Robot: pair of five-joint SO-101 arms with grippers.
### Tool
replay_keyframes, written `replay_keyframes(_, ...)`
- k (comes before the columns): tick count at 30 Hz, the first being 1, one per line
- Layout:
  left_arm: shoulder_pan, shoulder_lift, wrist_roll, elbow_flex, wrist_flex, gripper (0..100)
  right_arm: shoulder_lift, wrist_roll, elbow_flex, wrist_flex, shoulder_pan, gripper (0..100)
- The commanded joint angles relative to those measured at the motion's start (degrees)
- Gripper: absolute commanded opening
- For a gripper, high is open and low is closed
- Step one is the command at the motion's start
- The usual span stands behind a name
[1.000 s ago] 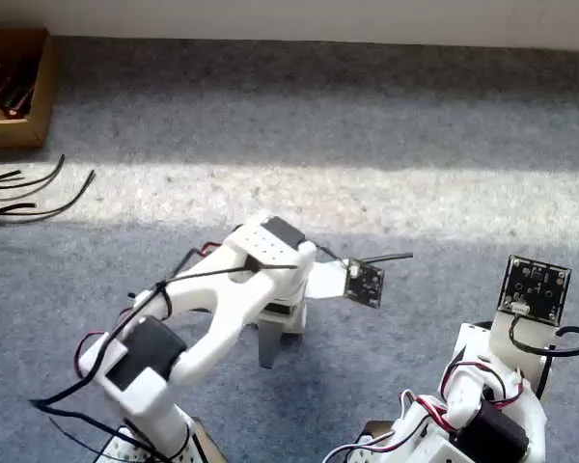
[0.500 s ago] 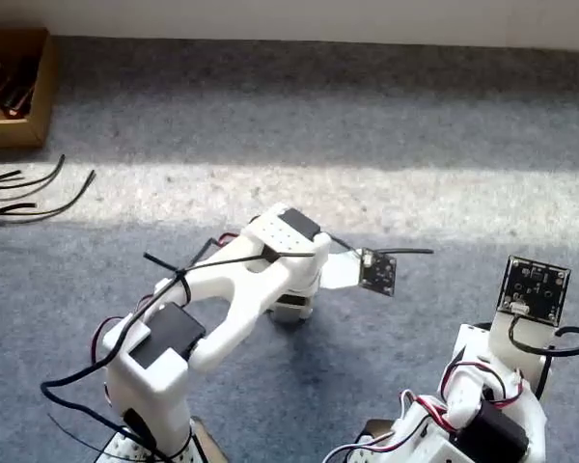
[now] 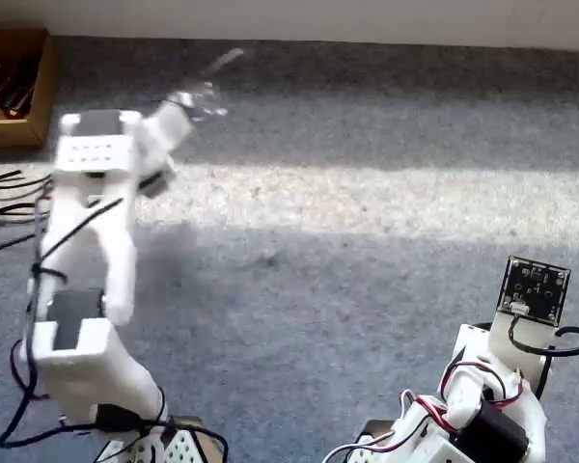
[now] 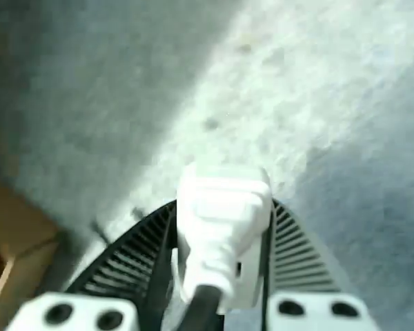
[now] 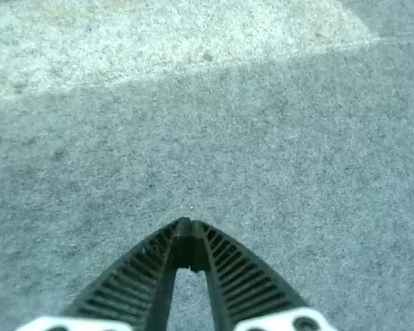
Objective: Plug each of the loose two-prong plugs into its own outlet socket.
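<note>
A grey carpet (image 3: 367, 309) covered the whole surface, most of it in shade. A bright band of sunlight (image 3: 415, 198) crossed the middle of the frame from left to right. A pale strip of wall (image 3: 367, 17) ran along the top edge. At the upper left sat a brown box (image 3: 27, 106), with thin black cables (image 3: 8, 180) lying just below it.

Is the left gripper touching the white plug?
Touching. In the left wrist view the left gripper clamps the white plug between its two black fingers.
</note>
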Motion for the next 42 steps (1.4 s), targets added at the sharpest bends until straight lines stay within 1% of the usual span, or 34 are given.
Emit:
replay_keyframes(1, -17.4, -1.2, 0.4, -7.9, 0.2, 1, -0.2, 0.8, -0.4, 0.3, 0.2, 0.8)
replay_keyframes(4, -27.6, 3.6, 0.6, -12.1, -3.4, 1, -0.2, 0.8, -0.4, 0.3, 0.2, 0.9)
replay_keyframes(7, -35.9, 9.8, 0.6, -16.0, -8.1, 1, -0.2, 0.8, -0.4, 0.3, 0.2, 0.9)
replay_keyframes(10, -41.3, 17.2, 0.7, -20.5, -12.5, 1, -0.2, 0.8, -0.4, 0.3, 0.2, 0.9)
replay_keyframes(12, -43.4, 22.1, 0.7, -24.4, -13.3, 1, -0.2, 0.8, -0.4, 0.3, 0.2, 0.9)
replay_keyframes(15, -44.4, 27.3, 0.7, -30.2, -10.5, 2, -0.2, 0.8, -0.4, 0.3, 0.2, 0.9)
replay_keyframes(19, -44.2, 29.8, 0.6, -36.3, -1.8, 14, -0.2, 0.8, -0.4, 0.3, 0.2, 0.9)
replay_keyframes(21, -43.8, 30.4, 0.5, -37.3, 0.9, 21, -0.2, 0.8, -0.4, 0.3, 0.2, 0.9)
replay_keyframes(23, -43.5, 30.7, 0.4, -37.5, 1.7, 24, -0.2, 0.8, -0.4, 0.3, 0.2, 0.9)
replay_keyframes(27, -43.5, 30.6, 0.4, -37.5, 1.8, 25, -0.2, 2.8, -0.4, 0.4, 0.2, 0.9)
replay_keyframes(33, -44.0, 30.5, 0.5, -37.6, 1.5, 25, -0.2, 3.1, -0.4, 0.7, 0.2, 0.9)
replay_keyframes(35, -44.0, 30.2, 0.7, -39.3, 2.0, 25, -0.2, 3.1, -0.4, 0.7, 0.2, 0.9)
replay_keyframes(38, -43.6, 28.4, 0.7, -43.5, 5.5, 25, -0.2, 3.1, -0.7, 0.5, 0.1, 0.9)
replay_keyframes(40, -43.1, 26.6, 1.0, -47.4, 9.4, 25, -0.2, 3.1, -0.9, 0.7, -0.8, 0.9)
replay_keyframes(42, -41.8, 24.7, 4.2, -51.2, 13.5, 25, -0.2, 2.9, -1.0, 0.7, -3.2, 0.9)
